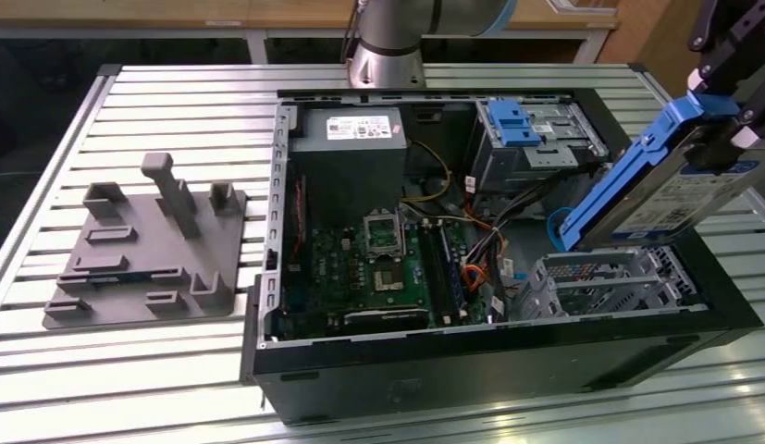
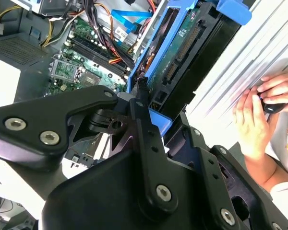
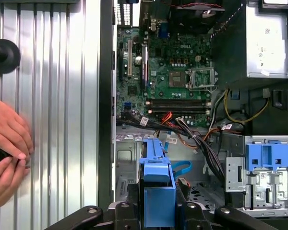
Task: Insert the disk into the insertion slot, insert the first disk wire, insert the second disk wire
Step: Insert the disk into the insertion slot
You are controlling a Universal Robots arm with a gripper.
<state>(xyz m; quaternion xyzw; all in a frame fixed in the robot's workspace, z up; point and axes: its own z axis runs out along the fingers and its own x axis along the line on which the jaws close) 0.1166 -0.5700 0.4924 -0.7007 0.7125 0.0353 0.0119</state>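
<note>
Gripper is clamped on the disk, jaws pressed onto its sides at the raised end. In the first wrist view the blue carrier sits squeezed between the black fingers.

The disk hangs steeply tilted at the exterior view's right. Its low end is just above the insertion slot and its high end is up by the gripper. I cannot tell whether the low end touches the cage. The white label faces outward; it carries print and bar-like marks that I cannot make out. In the second wrist view the disk's green circuit side faces the camera.

The insertion slot stands at the near corner of the open computer case, perforated walls showing. Beside it lies the motherboard, and behind that the power supply with a white printed label. The taller bay wearing a blue bracket stands behind the slot. A loose blue cable lies near the cage.

A grey fixture sits on the slatted table, well apart from the case. A person's hands are on the table beside the case.
</note>
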